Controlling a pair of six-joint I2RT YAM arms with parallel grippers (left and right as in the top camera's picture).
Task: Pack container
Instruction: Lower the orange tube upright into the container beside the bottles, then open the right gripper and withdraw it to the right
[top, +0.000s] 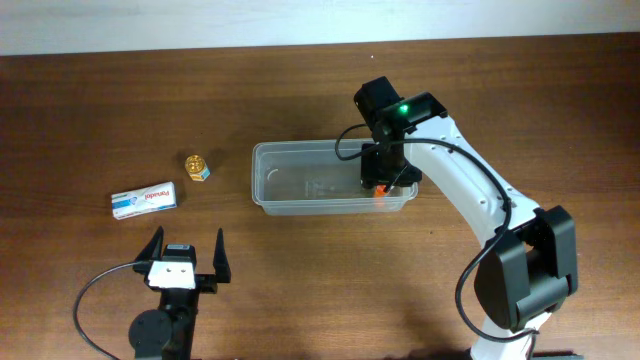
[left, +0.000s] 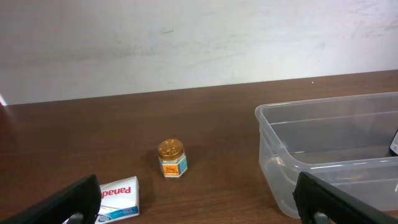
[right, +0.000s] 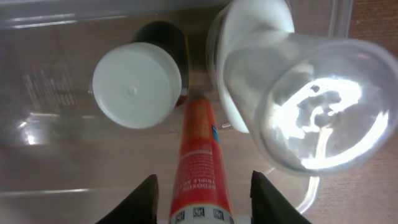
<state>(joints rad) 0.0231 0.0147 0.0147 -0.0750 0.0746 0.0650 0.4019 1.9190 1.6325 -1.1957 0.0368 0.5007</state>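
The clear plastic container (top: 300, 208) stands mid-table; its near corner also shows in the left wrist view (left: 273, 143). My right gripper (top: 381, 180) reaches down into its right end. In the right wrist view its fingers (right: 204, 186) are open on either side of an orange-red tube (right: 200, 143), with a gap on each side. Next to the tube in the container (right: 62, 31) are a dark bottle with a white cap (right: 137, 84) and a clear-topped bottle standing upright. My left gripper (top: 188, 240) is open and empty near the front edge.
A small jar with a gold lid (top: 197, 166) and a white Panadol box (top: 144, 200) lie on the table left of the container. Both show ahead of my left gripper (left: 198, 186): the jar (left: 171, 158) and the box (left: 119, 198).
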